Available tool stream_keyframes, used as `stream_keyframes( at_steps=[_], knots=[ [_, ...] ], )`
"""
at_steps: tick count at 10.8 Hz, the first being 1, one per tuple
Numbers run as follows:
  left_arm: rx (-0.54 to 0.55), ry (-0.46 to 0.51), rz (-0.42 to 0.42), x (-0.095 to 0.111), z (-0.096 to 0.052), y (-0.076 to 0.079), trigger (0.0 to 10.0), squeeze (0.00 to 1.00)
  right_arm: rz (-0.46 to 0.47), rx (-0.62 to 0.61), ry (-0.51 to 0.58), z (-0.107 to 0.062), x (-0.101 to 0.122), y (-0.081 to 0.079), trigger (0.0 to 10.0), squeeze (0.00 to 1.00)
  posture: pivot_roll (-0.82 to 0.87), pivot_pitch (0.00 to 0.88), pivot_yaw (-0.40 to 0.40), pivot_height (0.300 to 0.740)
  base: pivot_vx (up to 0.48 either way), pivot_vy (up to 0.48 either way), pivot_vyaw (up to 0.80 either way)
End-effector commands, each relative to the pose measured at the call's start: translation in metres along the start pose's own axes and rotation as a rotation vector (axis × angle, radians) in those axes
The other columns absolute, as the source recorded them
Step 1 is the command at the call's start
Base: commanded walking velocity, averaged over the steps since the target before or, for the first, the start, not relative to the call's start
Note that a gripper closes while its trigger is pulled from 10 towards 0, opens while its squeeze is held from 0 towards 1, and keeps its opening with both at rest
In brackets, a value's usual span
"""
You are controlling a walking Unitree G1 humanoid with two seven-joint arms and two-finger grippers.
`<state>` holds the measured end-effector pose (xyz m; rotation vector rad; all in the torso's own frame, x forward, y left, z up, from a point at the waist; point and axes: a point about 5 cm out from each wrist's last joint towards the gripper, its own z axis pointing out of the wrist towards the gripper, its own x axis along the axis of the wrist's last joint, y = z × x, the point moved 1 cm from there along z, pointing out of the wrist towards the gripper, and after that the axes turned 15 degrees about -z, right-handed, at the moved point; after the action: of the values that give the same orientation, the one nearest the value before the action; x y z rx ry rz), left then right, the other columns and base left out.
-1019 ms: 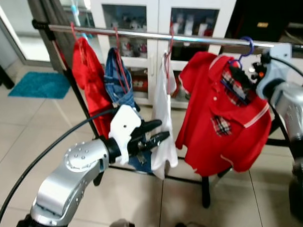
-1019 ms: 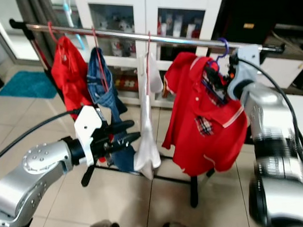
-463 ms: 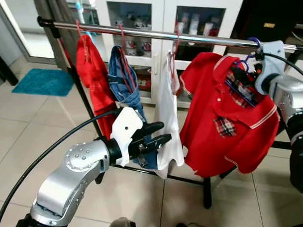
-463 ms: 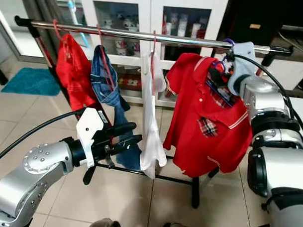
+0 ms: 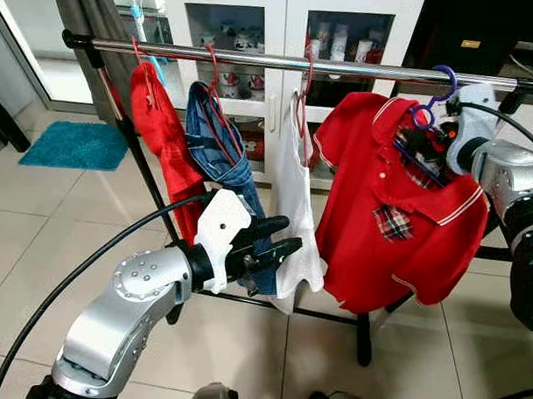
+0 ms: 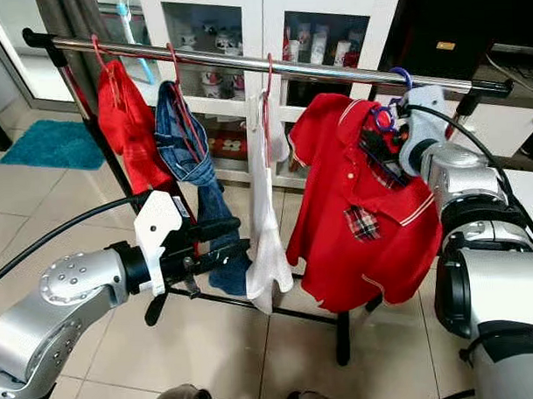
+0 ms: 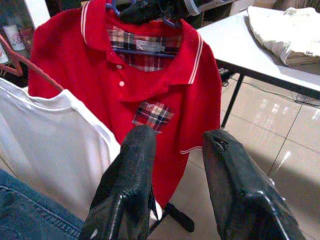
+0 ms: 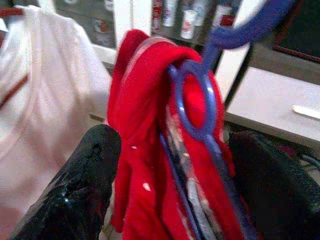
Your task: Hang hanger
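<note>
Hanger (image 5: 431,102), blue plastic and carrying a red polo shirt (image 5: 398,204), had its hook lowered to the steel rail (image 5: 270,62) at the right end of the rack; a second earlier the hook sat higher and a little further from the bar, and half a second earlier it was nearly level with it. In the head views the hook now appeared to curl over the rail, though whether it truly bore on the bar could not be told. The right gripper (image 8: 170,190) had the hanger's neck and the shirt collar between its two black fingers, wide open around them. That suggested the hanging itself was close to done, with only the withdrawal left. The left gripper (image 7: 177,165) hovered low in front of the rack, fingers spread and holding nothing, much as it had been. A red garment (image 5: 159,133), jeans (image 5: 219,153) and a white top (image 5: 293,207) hung along the same rail. Beyond stood a white glass-fronted cabinet (image 5: 269,24), with pale floor tiles (image 5: 40,225) and a teal mat (image 5: 72,145) below
</note>
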<state>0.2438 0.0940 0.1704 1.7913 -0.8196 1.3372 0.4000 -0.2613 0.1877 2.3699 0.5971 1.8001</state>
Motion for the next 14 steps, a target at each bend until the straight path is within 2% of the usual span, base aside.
stream_keyframes(
  at_steps=[1, 4, 6, 9, 10, 11, 12, 13, 14],
  knots=[
    [-0.018, -0.001, 0.019, 0.004, 0.0, 0.002, 10.0, 0.0, -0.001, 0.038, 0.038, 0.002, 0.014, -0.003, 10.0, 0.0, 0.1, 0.052, -0.008, 0.74, 0.0, 0.0, 0.0],
    [-0.02, -0.002, 0.022, 0.004, 0.001, 0.002, 10.0, 0.0, 0.004, 0.05, 0.06, 0.005, 0.024, -0.006, 10.0, 0.0, 0.1, 0.054, -0.005, 0.74, 0.0, 0.0, 0.0],
    [-0.018, -0.004, 0.025, 0.004, 0.001, 0.002, 10.0, 0.0, 0.002, 0.038, 0.025, 0.007, 0.022, -0.008, 10.0, 0.0, 0.1, 0.055, -0.006, 0.74, 0.0, 0.0, 0.0],
    [-0.012, -0.013, 0.026, 0.002, 0.001, 0.002, 10.0, 0.0, 0.019, -0.045, -0.023, 0.008, 0.015, -0.007, 10.0, 0.0, 0.11, 0.063, -0.007, 0.74, 0.0, 0.0, 0.0],
    [-0.014, -0.014, 0.025, 0.002, 0.001, 0.002, 10.0, 0.0, 0.052, -0.074, -0.03, 0.009, 0.015, -0.006, 8.9, 0.0, 0.11, 0.066, -0.005, 0.74, 0.0, 0.0, 0.0],
    [-0.014, -0.016, 0.027, 0.002, 0.001, 0.002, 10.0, 0.0, 0.071, -0.097, -0.023, 0.009, 0.016, -0.005, 5.0, 0.0, 0.11, 0.067, -0.004, 0.74, 0.0, 0.0, 0.0],
    [-0.014, -0.018, 0.027, 0.002, 0.001, 0.002, 10.0, 0.0, 0.078, -0.107, -0.028, 0.009, 0.017, -0.005, 1.8, 0.0, 0.11, 0.068, -0.003, 0.74, 0.0, 0.0, 0.0],
    [-0.015, -0.02, 0.027, 0.002, 0.001, 0.002, 10.0, 0.0, 0.082, -0.126, -0.034, 0.009, 0.018, -0.004, 0.0, 0.0, 0.11, 0.069, -0.004, 0.74, 0.0, 0.0, 0.0],
    [-0.015, -0.022, 0.027, 0.001, 0.001, 0.003, 10.0, 0.0, 0.083, -0.137, -0.035, 0.009, 0.018, -0.003, 0.0, 0.0, 0.11, 0.07, -0.005, 0.74, 0.0, 0.0, 0.0]
  ],
)
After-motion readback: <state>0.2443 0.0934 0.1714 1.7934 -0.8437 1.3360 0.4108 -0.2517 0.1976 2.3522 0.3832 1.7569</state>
